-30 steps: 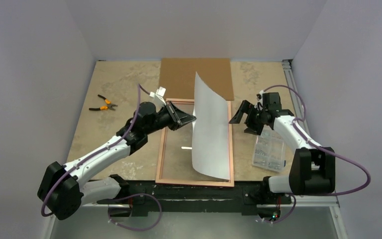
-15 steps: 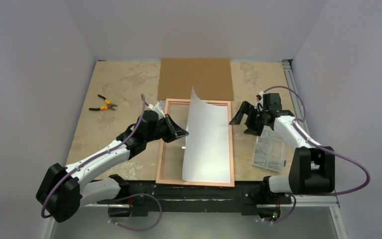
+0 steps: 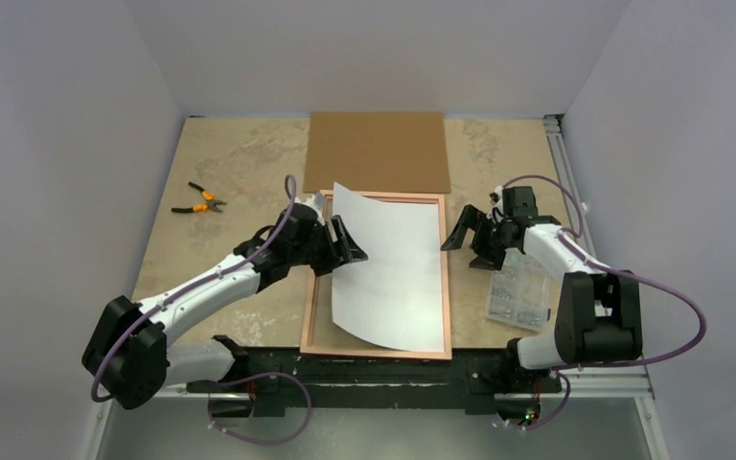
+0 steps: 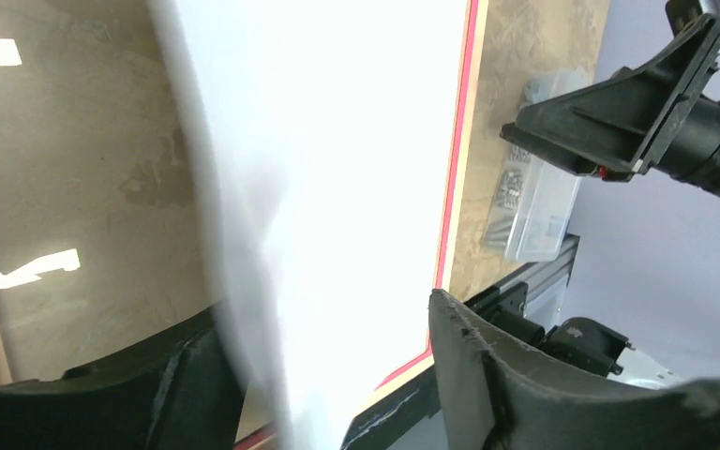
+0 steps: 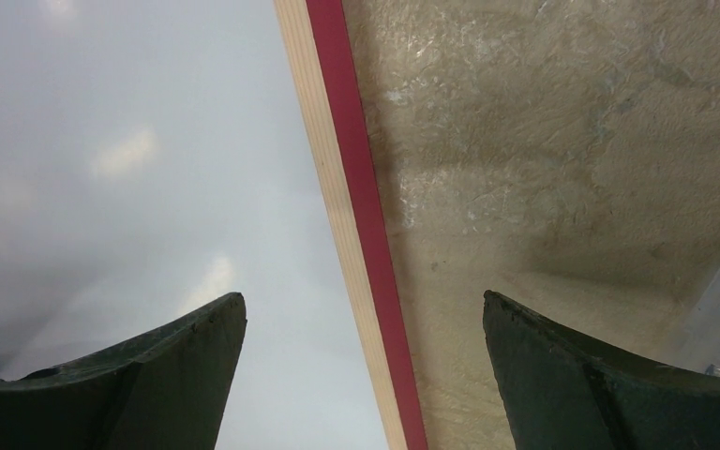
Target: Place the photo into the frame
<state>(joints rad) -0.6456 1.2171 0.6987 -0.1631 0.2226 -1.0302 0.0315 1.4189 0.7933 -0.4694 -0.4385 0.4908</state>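
The photo [image 3: 393,278], white back up, long axis near-to-far, lies over the frame [image 3: 447,287] just right of the left end effector [image 3: 350,241], whose open jaws straddle its raised edge, while the right end effector [image 3: 460,251] hovers open opposite

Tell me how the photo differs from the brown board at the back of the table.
The photo shows white; the board is brown. The photo lies over the frame; the board lies on the table beyond it. The photo's left edge curls up by the left pincer; the board is flat. Both are large, thin rectangles.
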